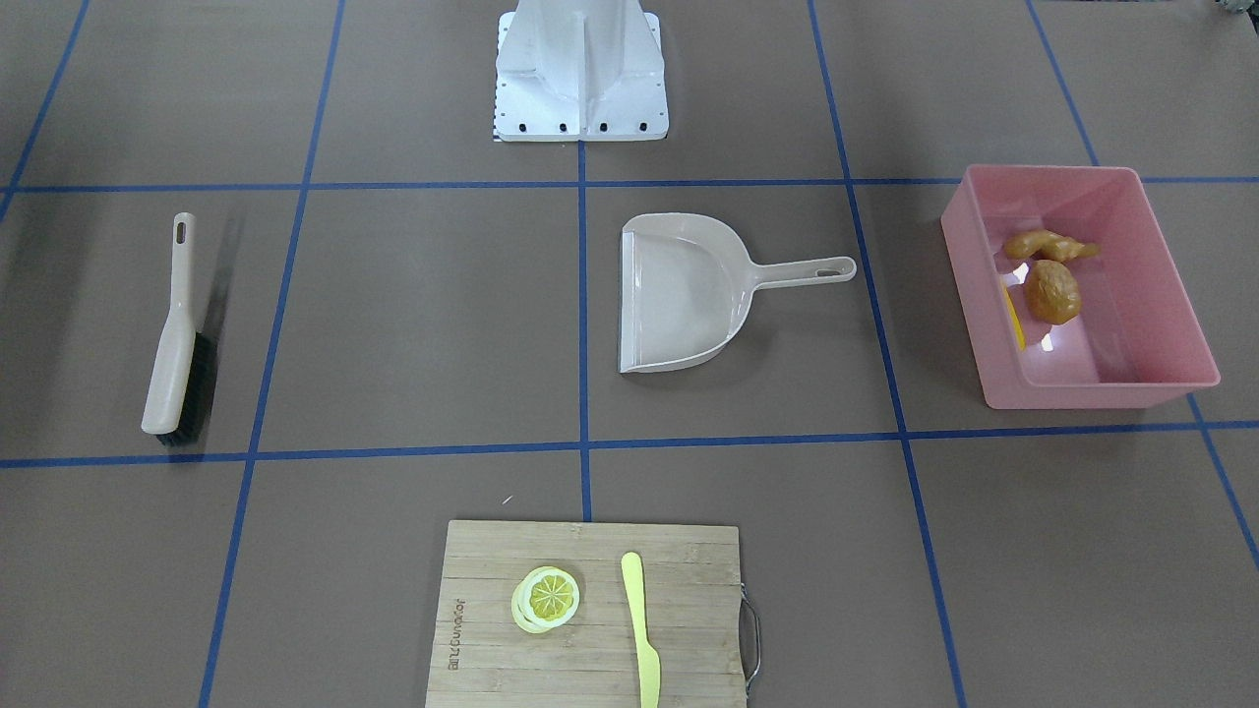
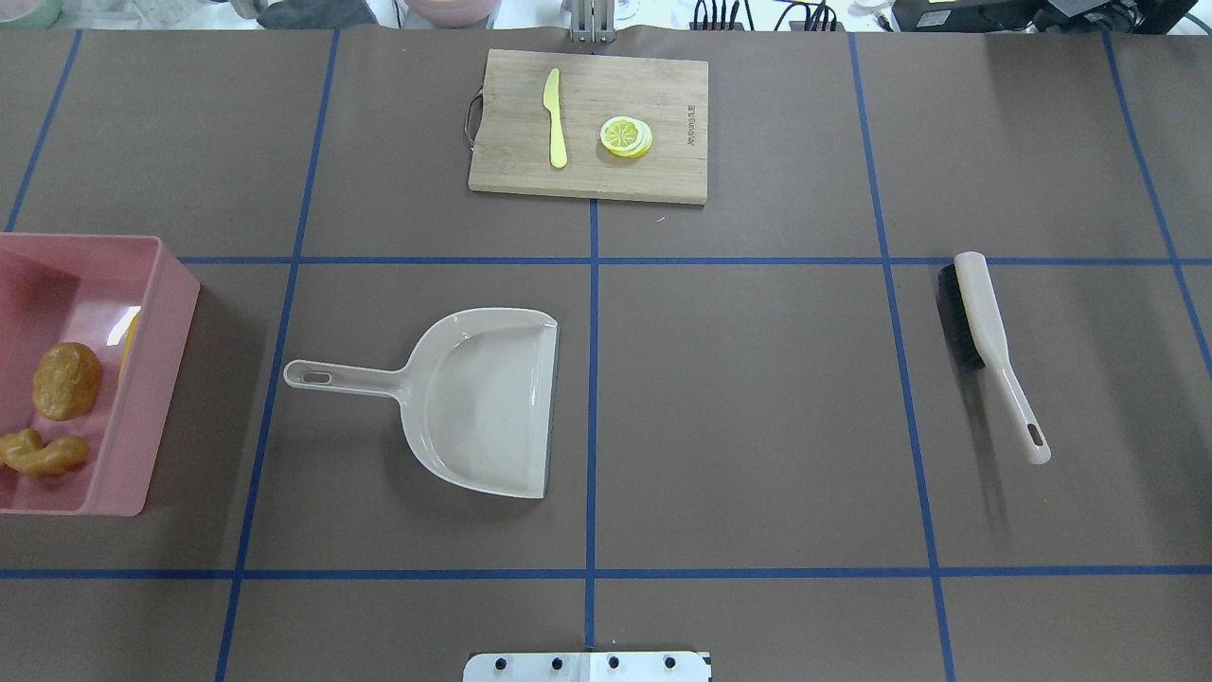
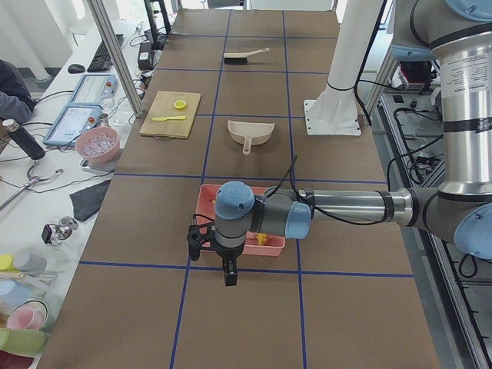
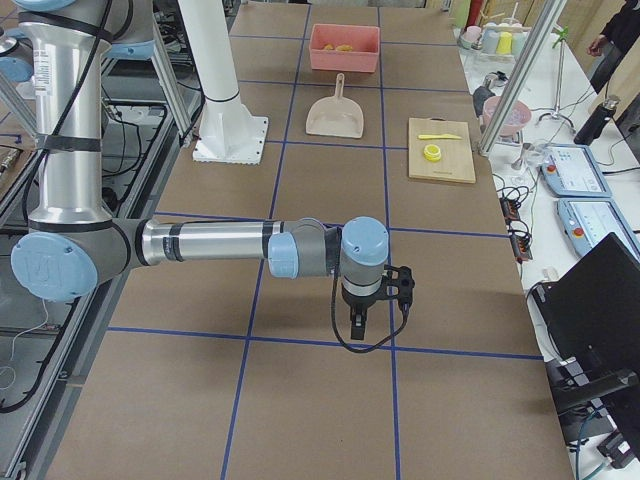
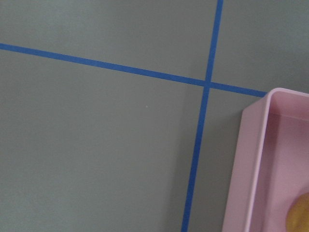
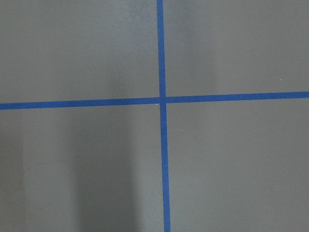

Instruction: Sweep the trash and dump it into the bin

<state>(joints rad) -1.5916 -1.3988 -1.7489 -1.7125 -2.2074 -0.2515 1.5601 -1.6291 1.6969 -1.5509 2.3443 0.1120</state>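
1. The pink bin (image 1: 1102,391) stands on the surface at the robot's left.
2. Inside it lie the potato (image 1: 1051,292), the ginger root (image 1: 1049,246) and, against one wall, the corn cob (image 1: 1013,317).
3. The dustpan (image 1: 679,295) lies near the middle, well apart from the brush (image 1: 177,339) on the robot's right.
4. The left arm (image 3: 261,219) hangs just beside the bin.
5. The right arm (image 4: 300,250) hangs over taped grid lines.
6. Whether either arm's jaws are open or closed, I cannot tell.

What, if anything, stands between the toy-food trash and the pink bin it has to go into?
Nothing visible does: the potato and ginger root already lie inside the pink bin, with the corn cob a yellow sliver against its wall. The dustpan is empty.
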